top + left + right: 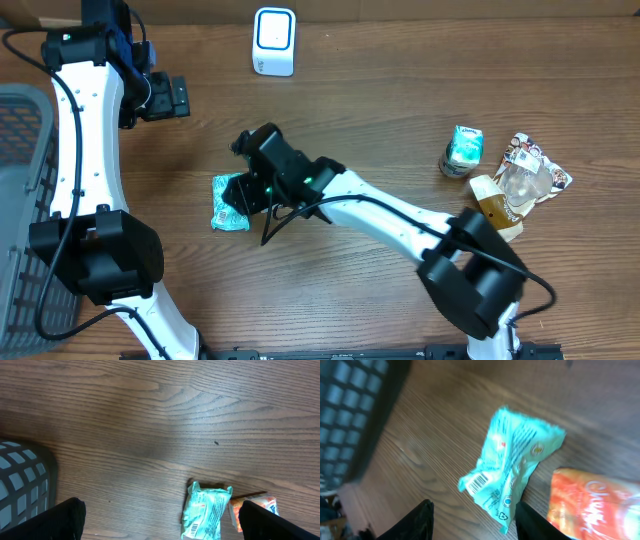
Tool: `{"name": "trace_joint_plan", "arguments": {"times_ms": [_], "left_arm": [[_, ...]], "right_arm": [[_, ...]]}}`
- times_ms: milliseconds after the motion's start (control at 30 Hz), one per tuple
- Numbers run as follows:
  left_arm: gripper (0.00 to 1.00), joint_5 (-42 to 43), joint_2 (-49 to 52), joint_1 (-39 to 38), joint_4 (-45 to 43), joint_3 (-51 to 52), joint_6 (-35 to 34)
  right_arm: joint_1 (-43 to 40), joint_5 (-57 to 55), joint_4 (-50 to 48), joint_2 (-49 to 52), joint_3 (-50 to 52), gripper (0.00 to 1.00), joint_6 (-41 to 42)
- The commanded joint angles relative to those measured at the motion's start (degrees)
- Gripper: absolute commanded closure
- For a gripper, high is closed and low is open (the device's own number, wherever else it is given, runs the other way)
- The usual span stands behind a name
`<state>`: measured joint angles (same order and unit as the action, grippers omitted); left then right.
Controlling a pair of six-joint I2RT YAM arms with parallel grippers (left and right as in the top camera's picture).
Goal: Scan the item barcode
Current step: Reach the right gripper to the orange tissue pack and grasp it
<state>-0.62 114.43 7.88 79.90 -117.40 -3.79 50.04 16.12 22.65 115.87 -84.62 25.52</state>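
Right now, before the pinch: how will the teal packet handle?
Probably floppy: the teal packet is creased, crinkled film. It looks thin, so likely light; a nudge may slide it on the smooth wood table. It lies flat, so it is unlikely to roll.

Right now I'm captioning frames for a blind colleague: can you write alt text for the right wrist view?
A crumpled teal packet lies on the wooden table, its barcode facing up, just beyond the parted fingers of the right gripper. An orange packet sits beside it at right; a grey mesh basket fills the upper left.
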Motion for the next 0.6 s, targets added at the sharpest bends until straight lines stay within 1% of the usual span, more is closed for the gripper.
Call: {"name": "trace_joint_plan", "arguments": {"times_ms": [0,100,200,367,467,567], "left_arm": [[0.00,0.22,-1.57,-0.04,-0.04,0.04,1.44],[0.00,0.22,-1.57,-0.11,-0.04,0.04,1.44],[0.00,0.22,-1.57,-0.13,-0.04,0.04,1.44],[0.00,0.22,-1.57,-0.09,-0.04,0.04,1.44],[0.00,0.22,-1.57,-0.02,-0.04,0.04,1.44],[0.00,0.22,-1.57,-0.04,-0.04,0.04,1.44]], "right_arm": [[0.57,-0.59,-0.46,3.78,0.68,0.54,3.28],[0.52,-0.85,-0.52,4.85,0.68,0.55,3.28],[0.44,-3.17,-0.02,6.54,0.68,0.55,6.21],[-0.74,-3.10,2.36,7.26,0.63,0.54,6.23],[-3.50,0.28,2.99,6.91,0.52,0.48,6.16],[-6.78,4.61,4.44,5.66,0.52,0.48,5.49]]}}
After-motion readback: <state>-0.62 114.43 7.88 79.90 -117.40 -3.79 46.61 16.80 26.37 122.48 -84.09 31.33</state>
